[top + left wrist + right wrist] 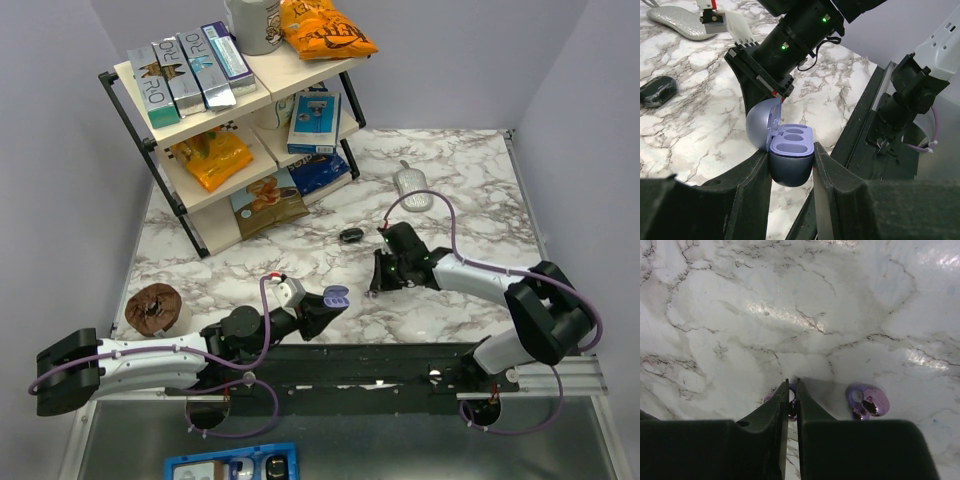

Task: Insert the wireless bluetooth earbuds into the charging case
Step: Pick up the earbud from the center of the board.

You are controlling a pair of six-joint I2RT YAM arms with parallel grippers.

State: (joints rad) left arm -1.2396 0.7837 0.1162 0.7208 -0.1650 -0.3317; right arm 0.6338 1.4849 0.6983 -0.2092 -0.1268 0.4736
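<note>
While the left gripper (322,303) holds the charging case (336,296) open, the right gripper (376,287) is down beside an earbud.

Top view: the case sits raised near the front edge of the marble table (470,200). The right gripper points down onto the marble just beside it. A glossy black oval (351,235) lies farther back, a snack shelf (215,110) fills the far left corner, and plain pale walls close the space. Left wrist view: the left fingers (752,185) are clamped on the case's base, with the lid up and both sockets empty, so nothing is inserted yet. Right wrist view: the jaws are drawn almost together with a purple earbud (792,409) just beyond the tips, not gripped. A second purple earbud (867,401) rests on the marble just beside the right finger. Both remain to be seated, so I judge the task barely begun.
</note>
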